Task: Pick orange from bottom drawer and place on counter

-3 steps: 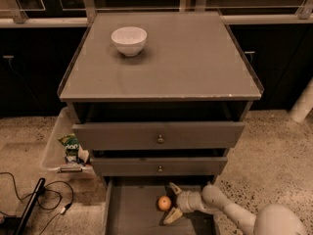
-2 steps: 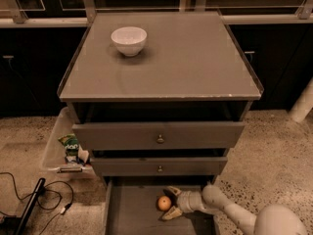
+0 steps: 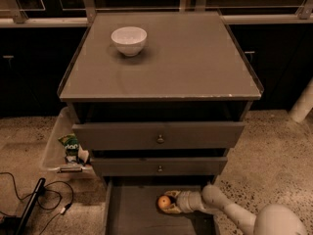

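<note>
In the bottom drawer (image 3: 132, 215), orange (image 3: 163, 201) with gripper (image 3: 171, 202) at its right — bowl (image 3: 129, 39) on the counter (image 3: 190, 62).

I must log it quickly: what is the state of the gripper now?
Gripper: in the bottom drawer, at the orange; open or shut cannot be told.

- orange (image 3: 164, 201): small, round, in the bottom drawer (image 3: 134, 214), near its back
- drawer: grey, pulled open
- hand (image 3: 170, 202): at the orange
- counter (image 3: 186, 62): flat, grey
</note>
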